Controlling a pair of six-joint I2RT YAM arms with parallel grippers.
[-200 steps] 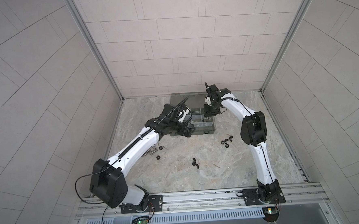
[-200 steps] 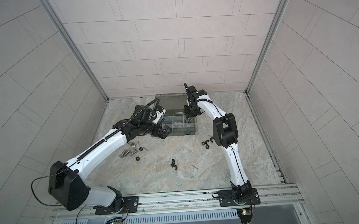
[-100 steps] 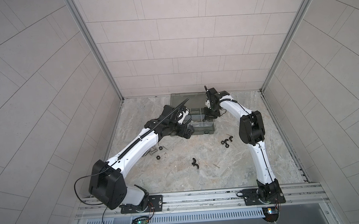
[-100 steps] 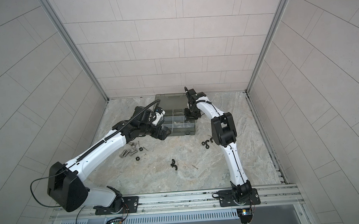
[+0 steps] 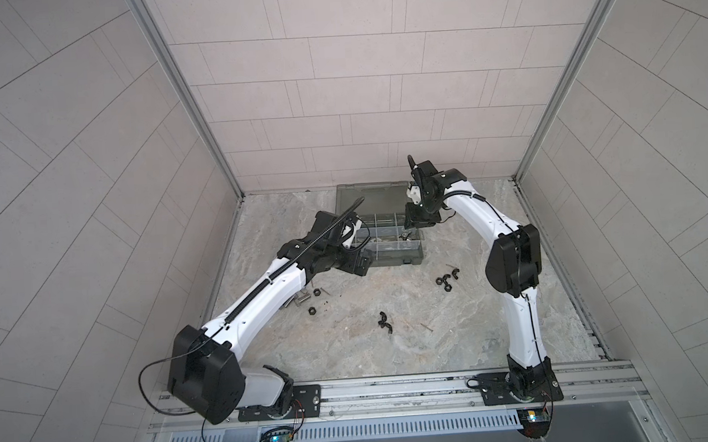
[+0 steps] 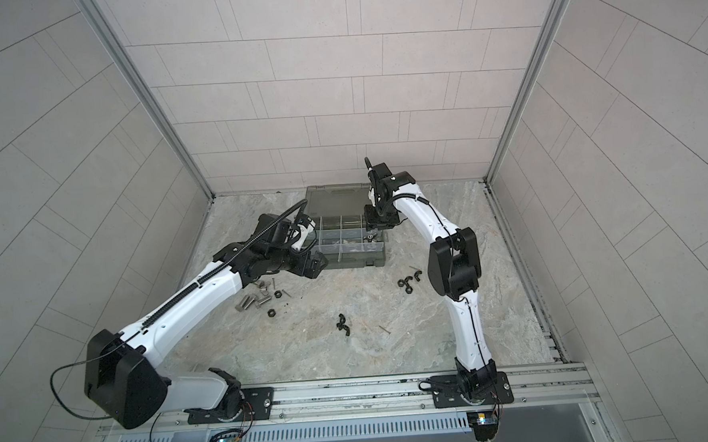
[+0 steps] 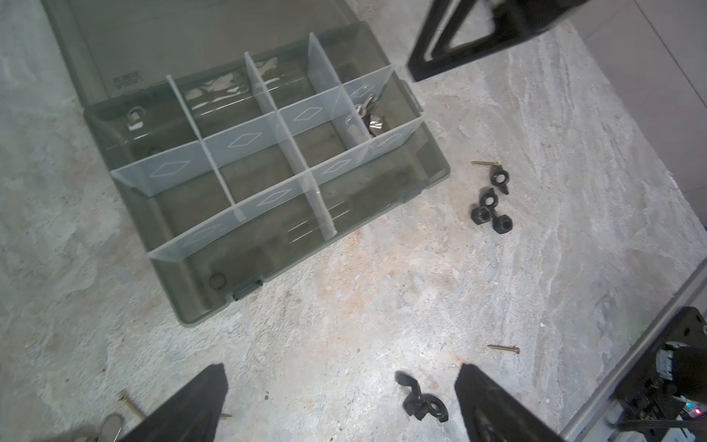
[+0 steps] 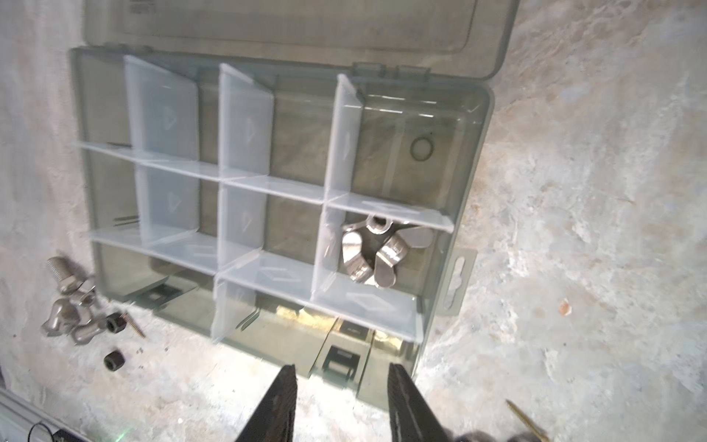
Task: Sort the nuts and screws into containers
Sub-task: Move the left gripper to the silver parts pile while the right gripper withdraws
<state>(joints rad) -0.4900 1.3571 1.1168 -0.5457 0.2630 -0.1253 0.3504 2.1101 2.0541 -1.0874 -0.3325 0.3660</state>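
Far left, half under the left arm: stubby silver bolts (image 6: pixel 245 302) lie in a loose heap on the tabletop (image 6: pixel 433 342). Two black hex nuts (image 6: pixel 271 313) sit just beside them.

The left jaws hang near the near-left corner of the organizer case (image 5: pixel 392 263). We note them spread wide, with nothing held.

The case has its lid (image 5: pixel 369 194) laid back flat on the far side. Clear dividers (image 7: pixel 245 139) cut the tray into three rows of compartments (image 8: pixel 275 225). A small pile of silver wing nuts (image 8: pixel 377 250) lies in the right-end compartment of the middle row, the pieces touching one another. In the near row we see only thin dark reflections (image 7: pixel 304 229) beside a short divider.

In front of the case, well apart from it, a pair of black wing nuts (image 5: pixel 384 317) lies on the tabletop. A lone thin screw (image 5: pixel 426 327) lies to their right.

The right jaws hang over the right end of the case, near the wing-nut compartment. They are parted part-way and grip nothing.

Off the case's near-right corner a cluster of mixed black nuts (image 5: pixel 447 279), eared and hex, lies bunched together. A brass-coloured screw (image 7: pixel 485 163) lies just beside it.
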